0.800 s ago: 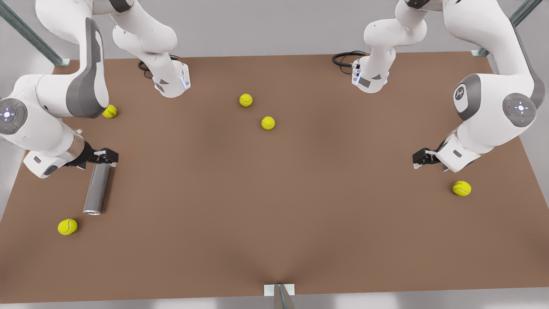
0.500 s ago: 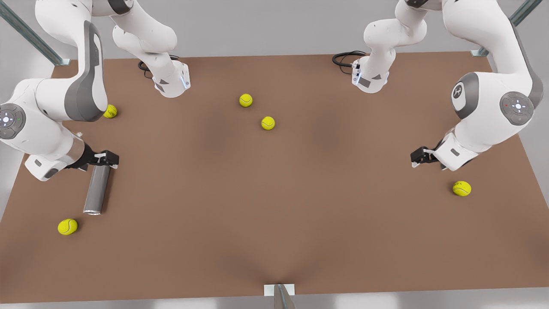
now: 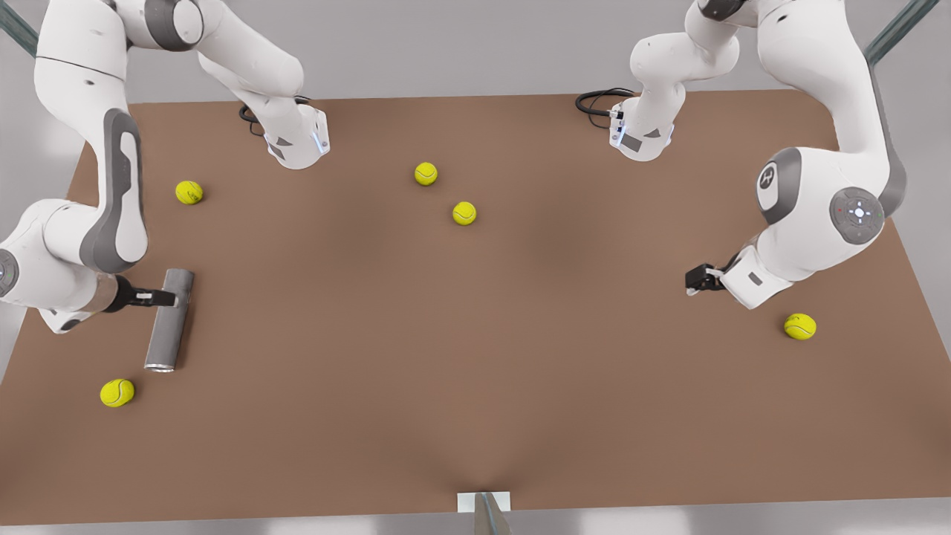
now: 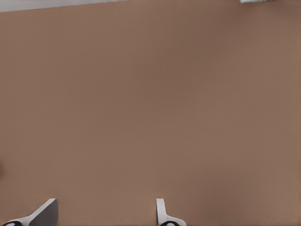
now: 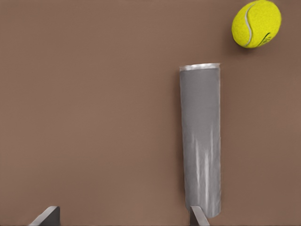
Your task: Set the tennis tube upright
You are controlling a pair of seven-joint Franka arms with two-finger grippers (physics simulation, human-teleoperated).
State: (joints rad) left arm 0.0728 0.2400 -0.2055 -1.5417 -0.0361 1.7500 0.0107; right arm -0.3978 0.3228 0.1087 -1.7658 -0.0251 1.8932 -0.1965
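The tennis tube (image 3: pixel 169 321) lies flat on the brown table (image 3: pixel 475 371) at the front view's left, its silvery rim toward the near edge and its plain end toward the far side. The right claw (image 3: pixel 169 299) hangs at the tube's far third, reaching in from the left edge — the right wrist view shows the tube (image 5: pixel 201 140) off to one side of the claw (image 5: pixel 123 217), one fingertip (image 5: pixel 199 216) right by the tube's plain end and the other fingertip (image 5: pixel 47 215) well apart from it over bare table, so the claw is released and grips nothing. Near the rim end, a yellow tennis ball (image 3: pixel 117 392) sits near the table's left corner; the same ball (image 5: pixel 256 23) appears past the rim in the right wrist view. Another ball (image 3: pixel 189 192) rests farther back on the left. Two more balls (image 3: pixel 426 173) (image 3: pixel 464 213) lie close together, mid-table toward the far side.

At the front view's right, the left claw (image 3: pixel 694 281) waits above bare table; its wrist view shows its fingertips (image 4: pixel 162 213) spread apart — released, with plain brown surface between them. A last ball (image 3: pixel 799 326) lies near that arm, toward the right edge.
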